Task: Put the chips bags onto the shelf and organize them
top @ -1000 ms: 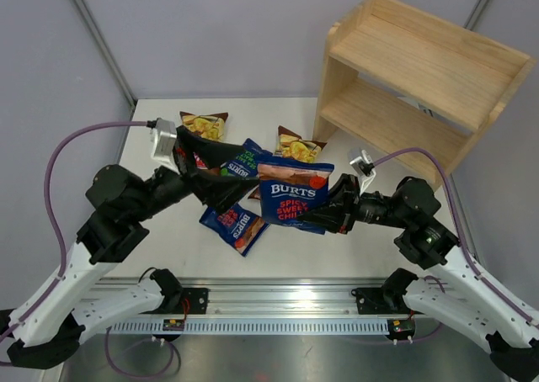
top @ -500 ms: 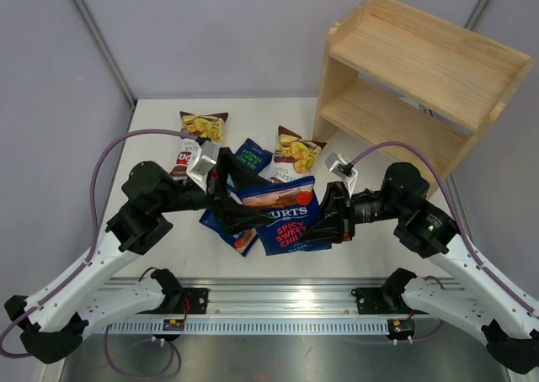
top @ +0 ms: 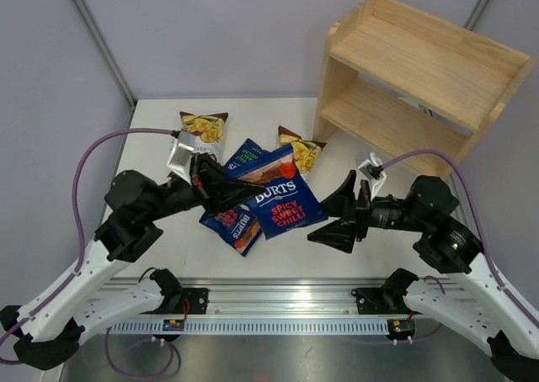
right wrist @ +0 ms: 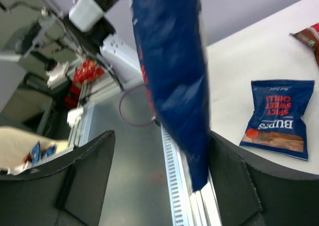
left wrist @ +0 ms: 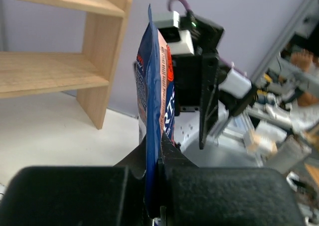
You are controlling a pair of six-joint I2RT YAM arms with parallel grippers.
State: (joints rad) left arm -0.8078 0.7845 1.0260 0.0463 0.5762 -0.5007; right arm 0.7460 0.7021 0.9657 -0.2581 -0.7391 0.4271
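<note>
Five bags are in sight, four on the table (top: 160,146) and one in the air. That one, a Burts bag (top: 285,198) with "Spicy Sweet Chilli" on its blue face, hangs tilted over the table, clamped at its left edge by the left gripper (top: 238,194). From the left wrist the bag stands edge-on, pinched tight between the two black fingers (left wrist: 214,196), with the shelf (top: 421,79) off to the left behind it.

The right gripper (top: 320,223) sits at the bag's right corner with its jaws spread wide, grasping nothing. From the right wrist the bag hangs in the gap between the parted fingers (right wrist: 84,176), nearer one of them. Whether it brushes that finger I cannot tell.

Below the held bag a red Burts (top: 234,226) lies flat on the table, partly covered in the top view. A green Burts (top: 246,156) lies just behind it. One Chuba (top: 204,126) lies toward the table's far left. The other Chuba (top: 301,152) lies near the shelf's foot, its near part hidden by the held bag. The shelf stands at the table's far right corner.
</note>
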